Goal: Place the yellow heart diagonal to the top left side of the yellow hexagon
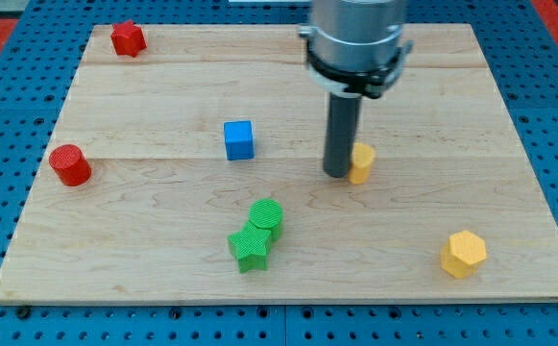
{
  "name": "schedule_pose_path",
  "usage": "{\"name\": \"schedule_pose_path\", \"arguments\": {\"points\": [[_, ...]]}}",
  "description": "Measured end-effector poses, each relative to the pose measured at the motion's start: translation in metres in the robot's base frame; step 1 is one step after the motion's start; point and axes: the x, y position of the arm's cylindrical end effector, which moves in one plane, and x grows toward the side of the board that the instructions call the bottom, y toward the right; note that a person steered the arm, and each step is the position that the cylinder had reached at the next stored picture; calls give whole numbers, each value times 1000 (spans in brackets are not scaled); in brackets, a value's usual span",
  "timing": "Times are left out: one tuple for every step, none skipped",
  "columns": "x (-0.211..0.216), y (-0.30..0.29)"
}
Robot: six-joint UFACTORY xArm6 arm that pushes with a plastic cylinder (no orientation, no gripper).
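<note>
The yellow heart (362,162) lies right of the board's middle, partly hidden behind my rod. My tip (337,174) rests on the board against the heart's left side. The yellow hexagon (464,254) lies near the view's bottom right, well below and to the right of the heart.
A blue cube (239,139) sits left of my tip. A green cylinder (266,215) and a green star (250,247) touch each other at the bottom centre. A red cylinder (69,164) is at the left edge and a red block (128,38) at the top left. The wooden board (163,86) lies on a blue pegboard.
</note>
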Motion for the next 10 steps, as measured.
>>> {"name": "schedule_pose_path", "arguments": {"points": [[-33,-2],[-1,61],[65,120],[27,124],[18,69],[46,83],[47,119],[34,125],[10,137],[1,139]]}}
